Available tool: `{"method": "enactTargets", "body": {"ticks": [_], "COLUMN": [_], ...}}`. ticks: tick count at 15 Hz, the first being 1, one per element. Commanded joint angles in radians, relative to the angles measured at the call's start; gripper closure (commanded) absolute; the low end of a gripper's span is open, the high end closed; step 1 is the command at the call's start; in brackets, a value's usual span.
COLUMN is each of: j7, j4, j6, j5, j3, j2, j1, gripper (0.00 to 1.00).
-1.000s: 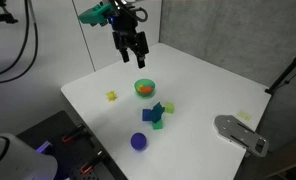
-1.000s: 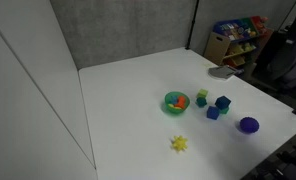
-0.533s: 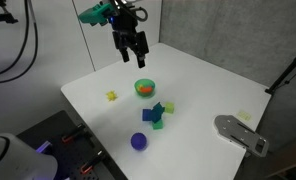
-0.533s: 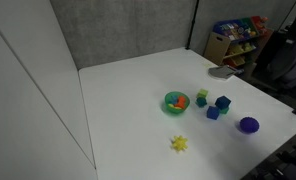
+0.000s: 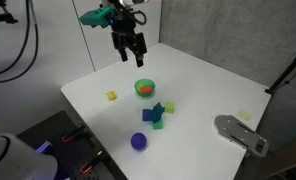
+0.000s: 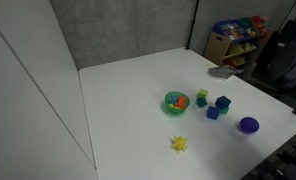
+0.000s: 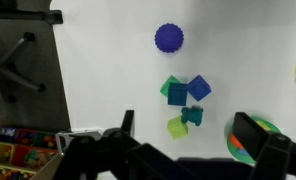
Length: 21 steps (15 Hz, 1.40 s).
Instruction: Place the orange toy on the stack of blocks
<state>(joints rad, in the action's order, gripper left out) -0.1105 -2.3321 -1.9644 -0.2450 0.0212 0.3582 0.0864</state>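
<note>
White table [image 5: 203,85]: smooth, matt. Green bowl [image 6: 167,103]: looks plastic, slight gloss. The stack of blocks [image 7: 176,93]: smooth, plastic-looking, blue and green. Purple ball [image 7: 168,38]: bumpy all over. Black gripper [image 5: 134,58]: matt, hard. Grey back wall [image 6: 128,30]: speckled, rough-looking.

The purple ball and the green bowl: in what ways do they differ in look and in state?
Shape: the purple ball is a closed sphere; the green bowl is hollow and open on top. State: the bowl holds the orange toy; the ball holds nothing. Place: they lie on opposite sides of the stack of blocks. Both are round, rest on the white table, and the pincer touches neither.
</note>
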Motion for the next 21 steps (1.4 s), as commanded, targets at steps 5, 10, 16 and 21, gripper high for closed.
{"method": "enactTargets", "body": {"ticks": [5,10,16,21], "j7": [0.013,0.000,-0.023,-0.055], "j4": [0.056,0.109,0.214,0.319], "j6": [-0.110,-0.192,-0.241,-0.268], "j5": [0.131,0.198,0.189,0.193], "j3": [-0.015,-0.003,0.013,0.021], "j2": [-0.111,-0.223,-0.396,-0.557], "j1": [-0.048,-0.068,-0.099,-0.135], "gripper": [0.00,0.00,0.00,0.00]}}
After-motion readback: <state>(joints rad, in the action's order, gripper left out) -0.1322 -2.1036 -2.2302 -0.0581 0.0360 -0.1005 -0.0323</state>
